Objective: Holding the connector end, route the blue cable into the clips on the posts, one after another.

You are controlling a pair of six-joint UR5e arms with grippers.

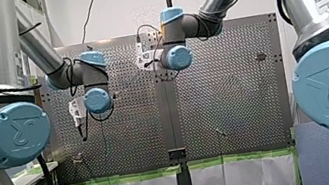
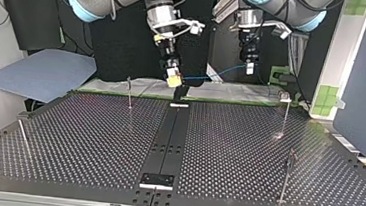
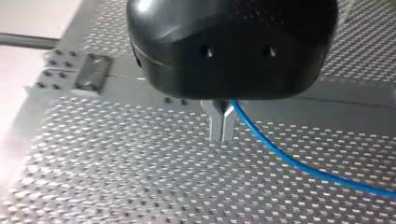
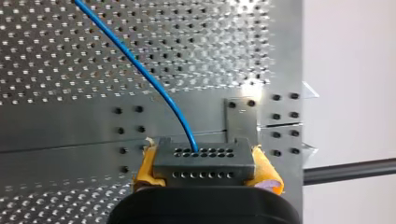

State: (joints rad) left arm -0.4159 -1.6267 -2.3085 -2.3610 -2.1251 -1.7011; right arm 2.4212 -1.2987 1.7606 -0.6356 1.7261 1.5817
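The blue cable (image 2: 208,76) hangs in a short span between my two grippers, above the table's far edge in the top view. My right gripper (image 2: 174,78), with yellow pads (image 4: 267,173), is shut on the grey connector block (image 4: 204,156), and the cable (image 4: 154,86) leaves the block's face. My left gripper (image 3: 222,128) has its metal fingers pressed together, with the cable (image 3: 289,161) coming out at their roots and trailing off to one side. In the top view my left gripper (image 2: 249,68) hangs at the cable's other end. The front view hides both grippers' fingers behind the wrists.
Thin clip posts stand on the perforated table (image 2: 92,140): one far left (image 2: 129,92), one far right (image 2: 286,114), one near left (image 2: 23,136) and one near right (image 2: 287,177). A dark strip (image 2: 170,142) runs down the table's middle.
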